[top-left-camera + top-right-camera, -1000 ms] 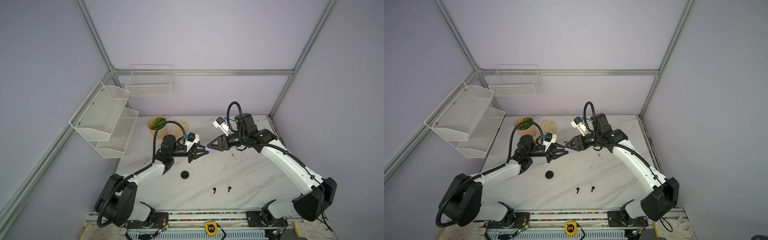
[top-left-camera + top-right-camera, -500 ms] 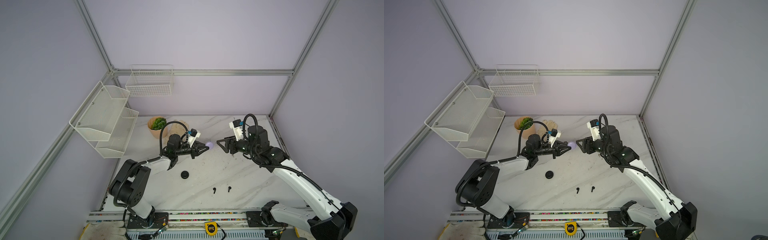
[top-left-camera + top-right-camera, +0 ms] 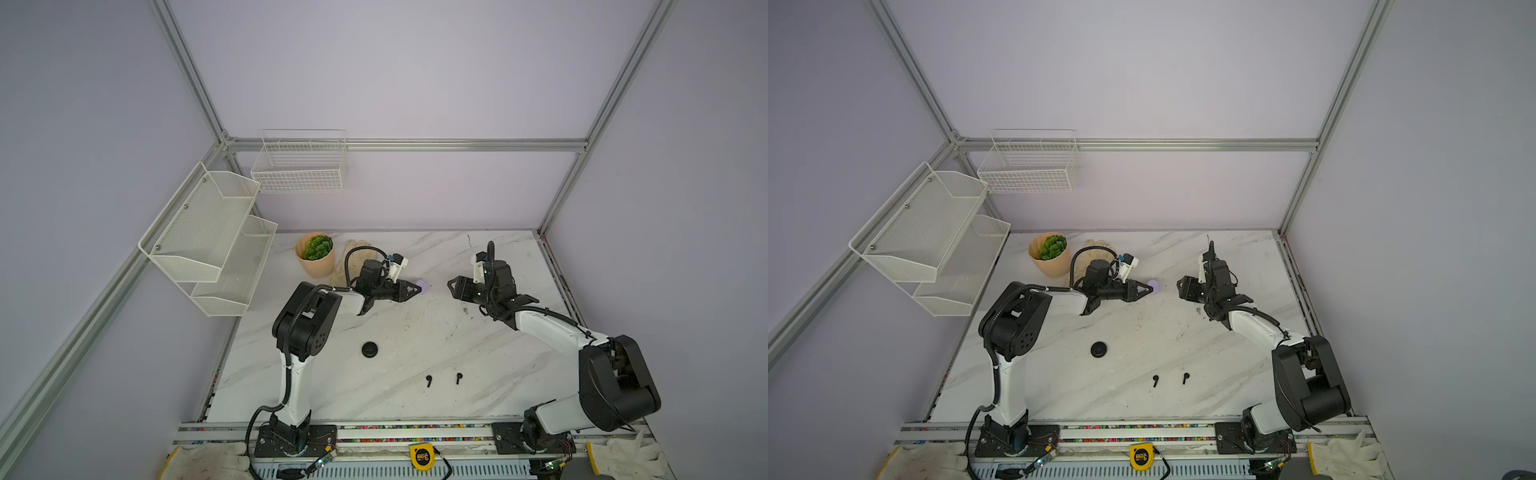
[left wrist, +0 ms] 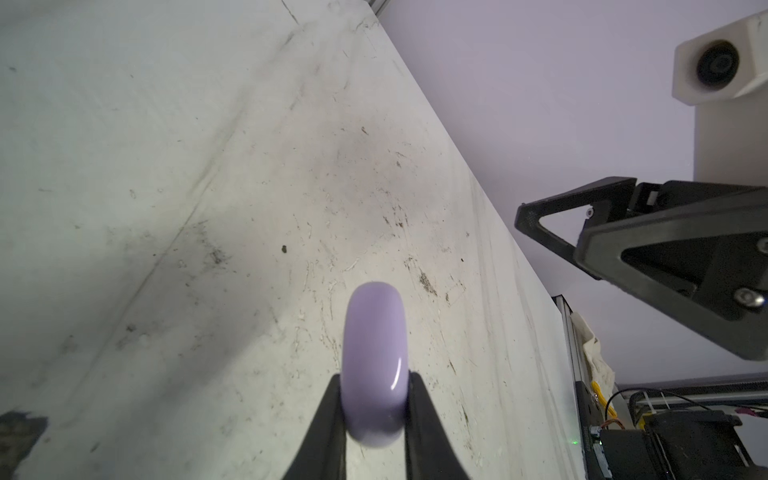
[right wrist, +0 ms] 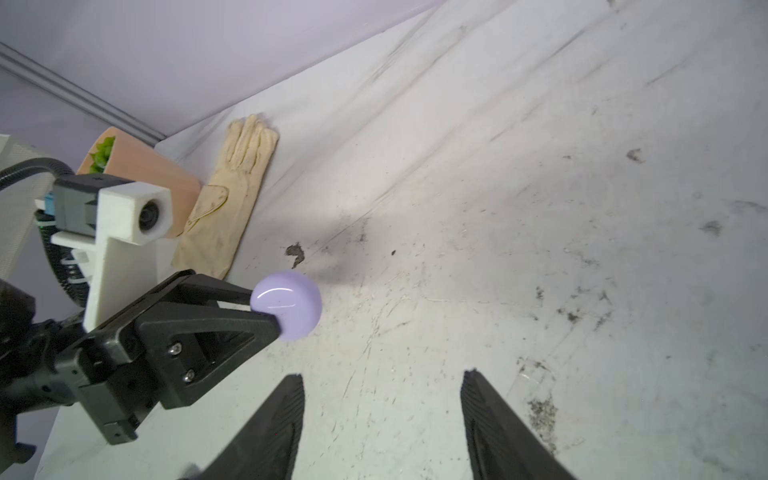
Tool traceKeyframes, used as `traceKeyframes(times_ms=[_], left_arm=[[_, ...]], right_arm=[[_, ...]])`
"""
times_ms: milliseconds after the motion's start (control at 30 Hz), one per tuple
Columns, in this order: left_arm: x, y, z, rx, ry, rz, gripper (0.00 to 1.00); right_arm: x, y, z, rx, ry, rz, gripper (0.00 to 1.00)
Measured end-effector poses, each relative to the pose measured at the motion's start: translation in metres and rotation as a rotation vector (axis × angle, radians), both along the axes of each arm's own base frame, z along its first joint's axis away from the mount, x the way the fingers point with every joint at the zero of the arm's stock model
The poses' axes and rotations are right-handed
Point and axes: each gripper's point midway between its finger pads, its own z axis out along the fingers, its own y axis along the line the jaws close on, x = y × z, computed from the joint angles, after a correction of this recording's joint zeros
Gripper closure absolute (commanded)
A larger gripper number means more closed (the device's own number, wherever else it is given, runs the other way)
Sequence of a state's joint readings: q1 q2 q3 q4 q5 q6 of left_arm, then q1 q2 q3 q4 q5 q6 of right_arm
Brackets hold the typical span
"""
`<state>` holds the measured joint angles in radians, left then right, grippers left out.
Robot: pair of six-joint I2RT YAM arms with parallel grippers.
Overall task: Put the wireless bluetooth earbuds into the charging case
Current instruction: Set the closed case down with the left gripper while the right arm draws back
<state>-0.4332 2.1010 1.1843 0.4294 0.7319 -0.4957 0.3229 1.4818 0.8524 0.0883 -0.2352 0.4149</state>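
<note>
Found the left gripper (image 3: 417,287) squeezed narrow on the lilac case (image 3: 423,286), out over the far half of the table (image 3: 415,328). Confirmed it from the left wrist: 2 black fingers (image 4: 326,419) pressed against the 2 broad faces, case edge-on and poking out past the tips. Looked shut and smooth all round. Seemed held just clear of the marble, with a shadow behind it in the right wrist view, though hard to call for certain.

Spotted the right gripper (image 3: 452,286) facing it, jaws spread wide and holding nothing, near the lilac case but apart from it. Read the same gap in both top views, and saw both right fingers (image 5: 282,415) standing well apart in the right wrist view.

Picked out 2 black earbuds (image 3: 429,380) lying loose on the marble near the front edge, side by side but not touching, well apart from both grippers. Noted the black case (image 3: 369,349) lying flat, nearer the left arm, between the earbuds and the held case.

Clocked the glove (image 5: 232,195) and the pot (image 3: 316,259) at the back, just beside each other, behind the left gripper.
</note>
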Motion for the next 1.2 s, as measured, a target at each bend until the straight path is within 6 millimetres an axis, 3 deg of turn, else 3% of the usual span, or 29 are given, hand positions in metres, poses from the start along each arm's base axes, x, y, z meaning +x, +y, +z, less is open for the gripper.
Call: traceKeyframes(times_ms=[300, 500, 633, 867, 1067, 1200], left_arm=[[0.015, -0.005, -0.022, 0.014, 0.130, 0.042, 1.00], [0.014, -0.002, -0.043, 0.039, 0.248, 0.077, 1.00], [0.019, -0.003, -0.043, 0.048, 0.277, 0.095, 0.99], [0.020, -0.001, -0.046, 0.071, 0.292, 0.110, 0.67], [0.019, 0.000, -0.044, 0.079, 0.290, 0.109, 0.52], [0.019, 0.002, -0.043, 0.099, 0.281, 0.116, 0.50]], right_arm=[[0.010, 0.008, -0.023, 0.057, 0.044, 0.004, 0.30], [0.010, 0.015, -0.038, 0.083, 0.088, 0.025, 0.27], [0.009, 0.017, -0.043, 0.091, 0.101, 0.034, 0.27], [0.010, 0.021, -0.043, 0.102, 0.106, 0.050, 0.26], [0.015, 0.024, -0.041, 0.107, 0.103, 0.057, 0.26], [0.016, 0.026, -0.039, 0.113, 0.100, 0.067, 0.26]])
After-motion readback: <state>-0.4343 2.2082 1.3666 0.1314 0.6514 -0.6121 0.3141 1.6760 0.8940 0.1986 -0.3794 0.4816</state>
